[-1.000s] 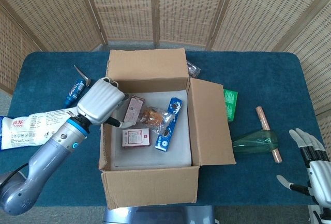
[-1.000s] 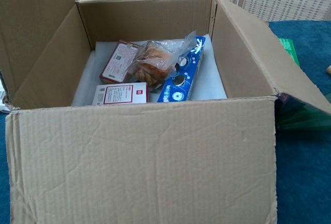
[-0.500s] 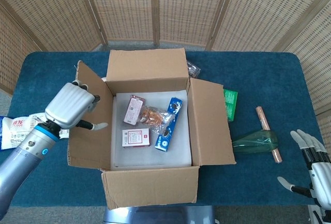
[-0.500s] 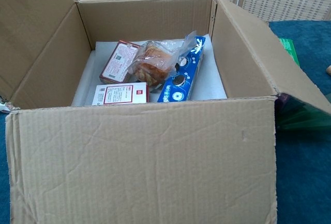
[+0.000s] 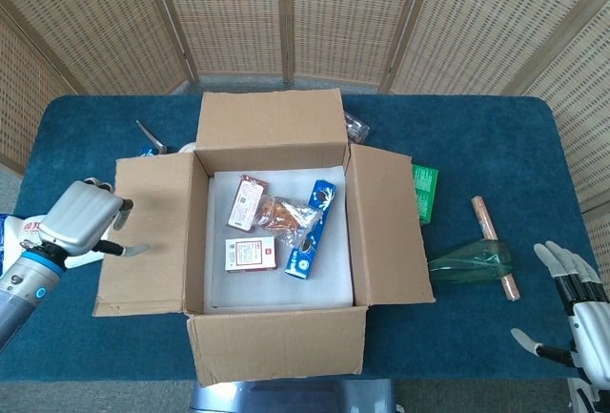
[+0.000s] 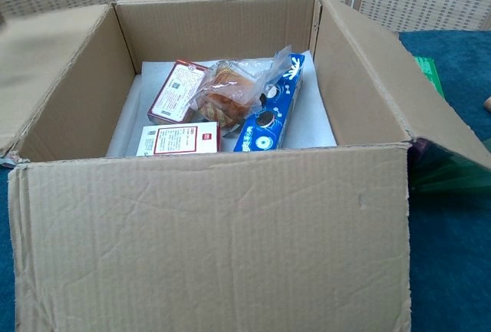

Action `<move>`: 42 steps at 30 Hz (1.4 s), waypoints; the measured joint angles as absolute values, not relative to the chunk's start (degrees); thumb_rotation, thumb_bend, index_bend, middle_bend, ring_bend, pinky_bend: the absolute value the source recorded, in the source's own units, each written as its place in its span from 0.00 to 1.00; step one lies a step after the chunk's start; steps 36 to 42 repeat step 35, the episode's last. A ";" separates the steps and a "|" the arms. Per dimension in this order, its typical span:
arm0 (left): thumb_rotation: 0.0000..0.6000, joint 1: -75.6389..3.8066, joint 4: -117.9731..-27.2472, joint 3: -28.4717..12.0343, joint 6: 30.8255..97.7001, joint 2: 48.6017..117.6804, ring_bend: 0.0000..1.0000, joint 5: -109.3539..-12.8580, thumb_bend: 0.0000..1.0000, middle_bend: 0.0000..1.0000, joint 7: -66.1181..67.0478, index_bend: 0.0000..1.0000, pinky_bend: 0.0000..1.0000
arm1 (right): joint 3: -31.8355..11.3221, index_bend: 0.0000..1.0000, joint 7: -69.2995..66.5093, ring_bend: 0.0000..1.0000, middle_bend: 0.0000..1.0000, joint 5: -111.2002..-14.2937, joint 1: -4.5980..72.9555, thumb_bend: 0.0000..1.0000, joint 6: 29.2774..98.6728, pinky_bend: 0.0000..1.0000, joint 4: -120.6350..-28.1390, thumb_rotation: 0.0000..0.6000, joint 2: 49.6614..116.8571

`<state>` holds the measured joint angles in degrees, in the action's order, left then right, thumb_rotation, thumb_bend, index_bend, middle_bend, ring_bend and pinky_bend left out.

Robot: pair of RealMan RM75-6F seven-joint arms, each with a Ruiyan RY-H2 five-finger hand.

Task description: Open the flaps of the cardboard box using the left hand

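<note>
The cardboard box (image 5: 276,232) stands in the middle of the blue table (image 5: 477,136), and all its flaps are folded outward. The left flap (image 5: 148,232) lies almost flat, toward 9 o'clock from the box. The right flap (image 5: 386,222) slopes down toward 3 o'clock. The back flap (image 5: 270,117) lies folded outward at 12 o'clock, and the front flap (image 5: 276,341) hangs at 6 o'clock.

The left hand (image 5: 84,220) is at 9 o'clock from the box, just beside the outer edge of the left flap. Its fingers are curled in, only the thumb sticks out toward the flap, and it holds nothing. If the thumb touches the cardboard, I cannot tell. The right hand (image 5: 572,289) is at the table corner near 4 o'clock, well apart from the box, with the fingers spread and nothing in them.

Inside the box, on a white lining, there is a dark red packet (image 6: 176,90), a white and red small box (image 6: 178,139), a clear bag of snacks (image 6: 234,90) and a blue carton (image 6: 272,113).

At 3 o'clock from the box lie a green box (image 5: 425,192), a green plastic bottle (image 5: 472,262) and a copper-coloured stick (image 5: 496,246). At 9 o'clock, behind the left hand, a white snack bag (image 5: 21,234) is partly hidden.
</note>
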<state>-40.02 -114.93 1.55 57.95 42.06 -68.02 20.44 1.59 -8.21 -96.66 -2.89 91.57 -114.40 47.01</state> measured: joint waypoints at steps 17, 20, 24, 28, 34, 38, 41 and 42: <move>1.00 -23.38 -98.11 1.90 79.00 49.52 0.00 -82.73 0.00 0.00 1.19 0.00 0.05 | 1.47 0.00 -7.93 0.00 0.00 -96.45 -3.07 0.00 92.01 0.00 -114.01 1.00 47.37; 1.00 -19.31 -94.33 2.22 83.54 50.79 0.00 -83.78 0.00 0.00 -2.35 0.00 0.03 | 1.43 0.00 -7.70 0.00 0.00 -96.39 -3.04 0.00 91.96 0.00 -114.11 1.00 47.46; 1.00 -14.34 -89.64 2.60 88.11 53.44 0.00 -84.18 0.00 0.00 -6.65 0.00 0.02 | 1.44 0.00 -7.26 0.00 0.00 -96.32 -3.02 0.00 91.82 0.00 -114.10 1.00 47.62; 1.00 -10.15 -85.18 2.88 91.25 56.57 0.00 -84.05 0.00 0.00 -10.09 0.00 0.01 | 1.44 0.00 -6.71 0.00 0.00 -96.19 -3.01 0.00 91.68 0.00 -114.10 1.00 47.83; 1.00 -5.36 -80.40 3.07 94.96 60.32 0.00 -83.91 0.00 0.00 -12.52 0.00 0.00 | 1.01 0.00 -5.88 0.00 0.00 -95.42 -2.90 0.00 91.65 0.00 -114.15 1.00 48.23; 1.00 -4.72 -80.15 3.06 95.47 60.73 0.00 -83.88 0.00 0.00 -12.76 0.00 0.00 | 0.95 0.00 -5.75 0.00 0.00 -95.35 -2.90 0.00 91.69 0.00 -114.15 1.00 48.28; 1.00 -4.72 -80.15 3.06 95.47 60.73 0.00 -83.88 0.00 0.00 -12.76 0.00 0.00 | 0.95 0.00 -5.75 0.00 0.00 -95.35 -2.90 0.00 91.69 0.00 -114.15 1.00 48.28; 1.00 -4.72 -80.15 3.06 95.47 60.73 0.00 -83.88 0.00 0.00 -12.76 0.00 0.00 | 0.95 0.00 -5.75 0.00 0.00 -95.35 -2.90 0.00 91.69 0.00 -114.15 1.00 48.28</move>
